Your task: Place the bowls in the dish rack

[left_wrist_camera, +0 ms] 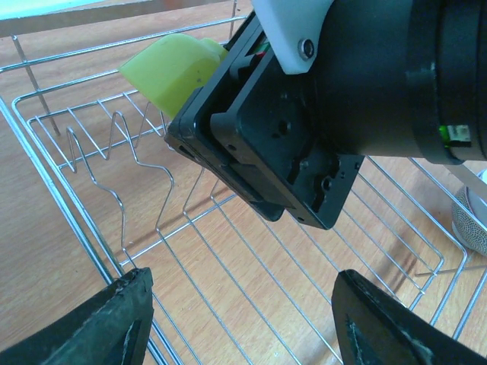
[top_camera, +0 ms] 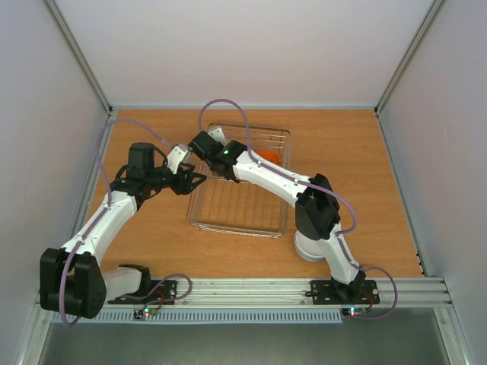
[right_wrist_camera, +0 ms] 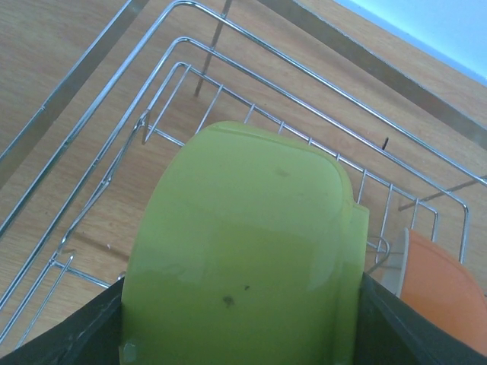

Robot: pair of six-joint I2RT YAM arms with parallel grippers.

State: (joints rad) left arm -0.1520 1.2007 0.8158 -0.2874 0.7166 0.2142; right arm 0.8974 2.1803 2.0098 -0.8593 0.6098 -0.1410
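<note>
Lime-yellow bowl (right_wrist_camera: 243,251) fills the right wrist view, pinched on edge in the right end effector (right_wrist_camera: 243,327) and hanging over the far left corner of the dish rack (top_camera: 236,228). The orange bowl (right_wrist_camera: 441,296) stands on edge in the rack, near it. The left end effector (left_wrist_camera: 243,319) is spread wide, holding nothing, at the rack's left side. This looks like the placing step. Next call: lower the bowl between the wire prongs (left_wrist_camera: 114,152), clear of orange, then let go. One pale bowl (top_camera: 307,247) waits on the worktop (top_camera: 365,190).
</note>
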